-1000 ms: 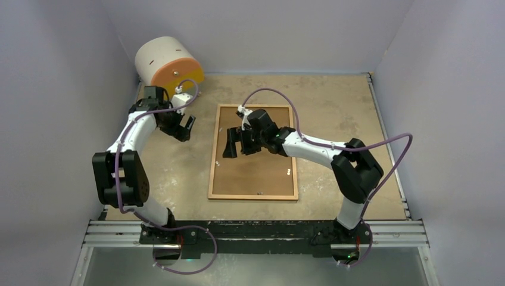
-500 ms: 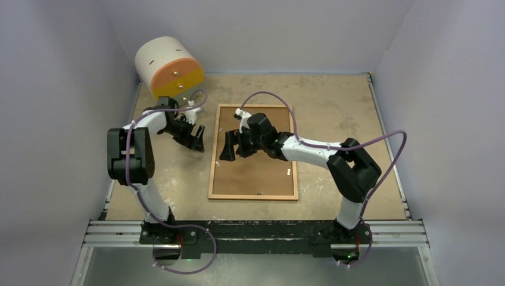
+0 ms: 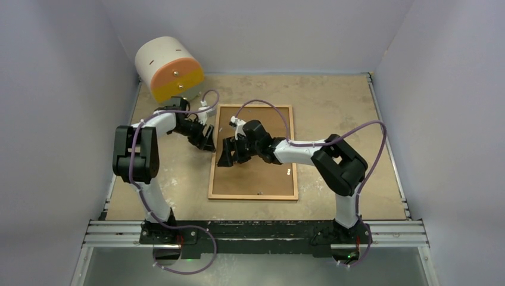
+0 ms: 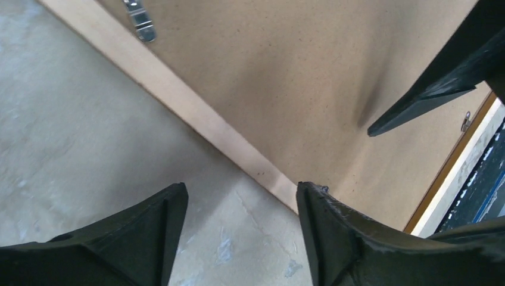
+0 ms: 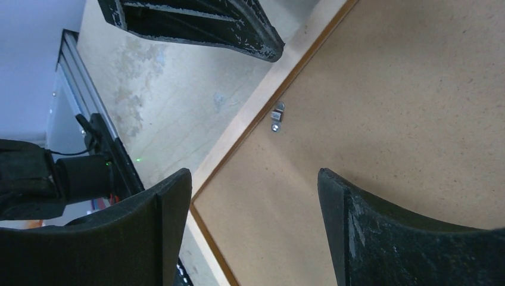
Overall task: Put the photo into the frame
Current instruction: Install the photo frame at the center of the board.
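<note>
The frame [image 3: 253,195] lies face down in the middle of the table, its rim orange-brown. A plain brown backing board [image 3: 262,173] fills it, with a small metal clip [image 5: 277,116] by the left rim. The photo is out of view. My left gripper [image 3: 207,142] hangs open at the frame's left edge [image 4: 196,110], one fingertip over the rim and the other over bare table; nothing is between them [image 4: 240,189]. My right gripper [image 3: 231,156] stands open just above the backing board [image 5: 387,101] near that same edge, empty [image 5: 255,174]. The two grippers are close together.
A white drum with an orange face [image 3: 168,67] sits at the back left corner. Pale walls close in on three sides. A metal rail [image 3: 256,232] runs along the near edge by the arm bases.
My left arm has swung right, from beside the drum to the frame's left edge. My right gripper has moved only a little, mostly toward the near edge. Both pairs of jaws have narrowed a little.
</note>
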Robot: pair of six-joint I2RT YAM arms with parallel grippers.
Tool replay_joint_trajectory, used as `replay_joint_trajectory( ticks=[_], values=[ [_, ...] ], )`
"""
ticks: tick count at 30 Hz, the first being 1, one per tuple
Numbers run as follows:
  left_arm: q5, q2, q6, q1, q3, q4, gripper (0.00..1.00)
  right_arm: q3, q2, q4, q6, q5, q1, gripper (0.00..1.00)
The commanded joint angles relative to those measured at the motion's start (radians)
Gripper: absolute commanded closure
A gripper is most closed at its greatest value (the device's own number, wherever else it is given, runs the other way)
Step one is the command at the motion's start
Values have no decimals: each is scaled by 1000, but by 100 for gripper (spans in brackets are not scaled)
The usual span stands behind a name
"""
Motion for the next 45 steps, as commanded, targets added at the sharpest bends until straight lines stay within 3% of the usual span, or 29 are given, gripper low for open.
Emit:
replay_joint_trajectory(
  ticks=[1, 12, 31, 45],
  values=[
    [46, 44, -8, -16, 15, 19, 36, 16, 14, 51, -7, -9, 14, 22],
    [29, 73, -13, -16, 12, 36, 60, 57, 84, 74, 0, 0, 25, 24],
    [-15, 71, -9, -16, 2, 39, 73, 133, 186, 76, 12, -20, 52, 31],
    [-23, 65, -4, -16, -2, 34, 76, 139, 199, 76, 26, -38, 73, 37]
  ],
)
